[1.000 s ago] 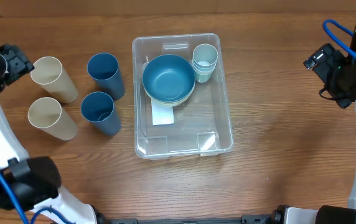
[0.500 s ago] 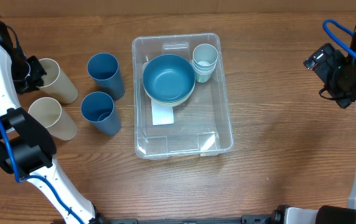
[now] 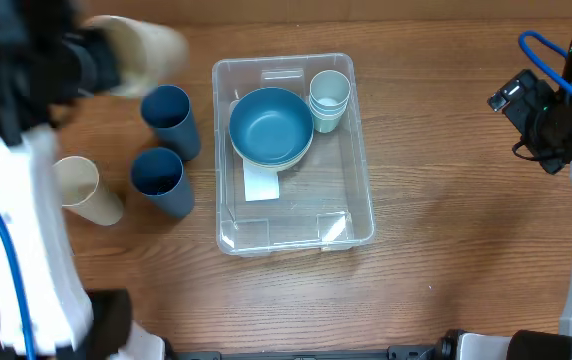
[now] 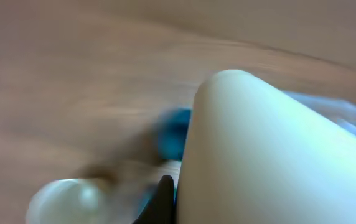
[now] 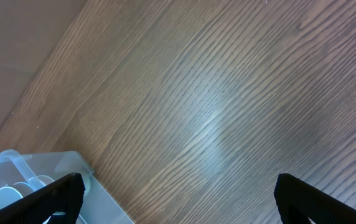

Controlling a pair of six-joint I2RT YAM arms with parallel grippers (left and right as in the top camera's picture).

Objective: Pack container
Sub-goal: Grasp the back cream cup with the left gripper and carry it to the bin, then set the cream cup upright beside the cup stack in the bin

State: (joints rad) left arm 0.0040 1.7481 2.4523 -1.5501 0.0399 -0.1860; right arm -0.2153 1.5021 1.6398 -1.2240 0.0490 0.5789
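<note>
Container (image 3: 311, 200) is sitting open at the middle of the worktop (image 3: 446, 250).

Overhead:
- A blue bowl (image 3: 271, 125) and a stack of pale cups (image 3: 329, 98) are taking up its far half. The near half is lying bare over a white label (image 3: 261, 185).
- The left end effector (image 3: 104, 64) is hanging over the far-left worktop, blurred, carrying a cream cup (image 3: 144, 52). The cup's attitude is unclear.
- The container is lying to its right and nearer the robot, near but apart.
- Two blue cups (image 3: 169, 120) are standing just beside the container's left wall. A second cream cup (image 3: 84, 190) is standing further left.
- The right end effector (image 3: 522, 110) is waiting well apart on the container's right.

Left wrist:
- Heavy blur throughout.
- The cream cup is filling the right of the frame, with one dark finger (image 4: 163, 199) lying against its side. I am judging the jaws closed on it.
- The container is not identifiable here.

Right wrist:
- The fingers are showing at both lower corners, spread wide with nothing between.
- A container corner is showing at lower left.

Risks (judgement):
- The blur is suggesting a fast swing, so the smooth tapered cup could be slipping in the grip.
- A low pass could be clipping the blue cups or the container rim.
- A drop at the far half would be landing on the bowl, so the bare near half is looking safer.
</note>
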